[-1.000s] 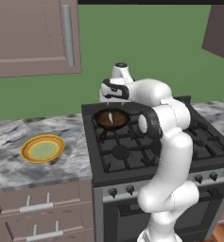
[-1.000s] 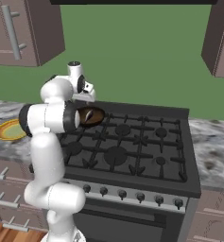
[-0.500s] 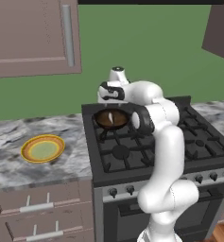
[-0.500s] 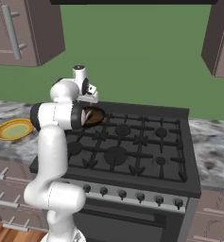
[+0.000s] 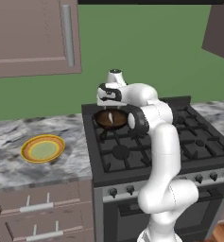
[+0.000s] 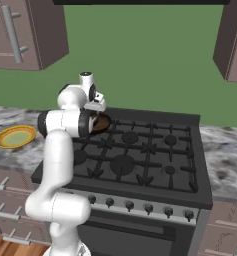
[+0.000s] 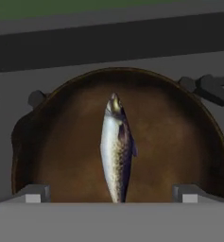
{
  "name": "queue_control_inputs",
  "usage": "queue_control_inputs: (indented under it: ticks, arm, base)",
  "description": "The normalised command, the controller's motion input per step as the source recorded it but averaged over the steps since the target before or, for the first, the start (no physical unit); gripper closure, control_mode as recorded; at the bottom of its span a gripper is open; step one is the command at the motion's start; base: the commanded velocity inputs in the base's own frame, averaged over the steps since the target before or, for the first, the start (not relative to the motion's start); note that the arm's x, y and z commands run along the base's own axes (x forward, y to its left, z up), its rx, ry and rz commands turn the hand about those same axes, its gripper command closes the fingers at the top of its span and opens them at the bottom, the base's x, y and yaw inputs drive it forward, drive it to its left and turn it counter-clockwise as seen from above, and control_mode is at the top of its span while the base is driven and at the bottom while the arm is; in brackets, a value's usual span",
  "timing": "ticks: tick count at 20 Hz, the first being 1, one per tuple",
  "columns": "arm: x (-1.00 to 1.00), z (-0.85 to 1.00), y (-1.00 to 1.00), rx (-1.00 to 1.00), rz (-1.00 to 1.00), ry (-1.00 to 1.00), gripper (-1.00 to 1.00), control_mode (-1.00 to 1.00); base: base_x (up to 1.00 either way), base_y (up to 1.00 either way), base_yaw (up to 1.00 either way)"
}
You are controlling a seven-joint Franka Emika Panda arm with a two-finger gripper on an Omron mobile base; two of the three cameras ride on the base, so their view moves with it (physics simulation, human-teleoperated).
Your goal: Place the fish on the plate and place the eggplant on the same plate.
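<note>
- Fingers (image 7: 32,194) are standing spread wide, two of them, one on each side of the fish (image 7: 116,149), gripping nothing.
- One gripper (image 7: 112,194) is hanging directly over the single dark brown pan (image 7: 61,156).
- One fish is lying lengthwise in the middle of that pan, a pale silvery body with speckled flanks.
- That pan (image 5: 111,118) is sitting on the far left burner of the stove (image 5: 179,142), under the arm's wrist.
- One plate (image 5: 42,148), orange-yellow at the rim and pale green inside, is resting on the marble counter (image 5: 19,175) left of the stove, well apart from the pan.
- From the right base camera, the plate (image 6: 15,136) is showing at the far left and the pan (image 6: 101,122) is peeking out beside the arm.
</note>
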Motion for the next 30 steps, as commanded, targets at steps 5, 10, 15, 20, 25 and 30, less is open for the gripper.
queue_control_inputs:
  ticks: [5,10,15,20,25,30]
  arm:
    - [0.00,-0.42,0.00,-0.03,-0.01,0.06,-1.00,-1.00]
    - [0.00,-0.42,0.00,-0.01,0.00,0.01,-1.00,-1.00]
    - [0.00,-0.38,0.00,0.00,0.00,0.05,-1.00,-1.00]
    - [0.04,-0.28,0.00,0.00,0.00,0.02,-1.00,-1.00]
    - [0.02,-0.05,0.00,0.00,0.00,0.00,-1.00,-1.00]
    - [0.00,0.00,0.00,0.00,0.00,0.00,1.00,-1.00]
  base:
    - [0.00,0.00,0.00]
    - [0.00,0.00,0.00]
    - [0.00,0.00,0.00]
    - [0.00,0.00,0.00]
    - [0.00,0.00,0.00]
    - [0.00,0.00,0.00]
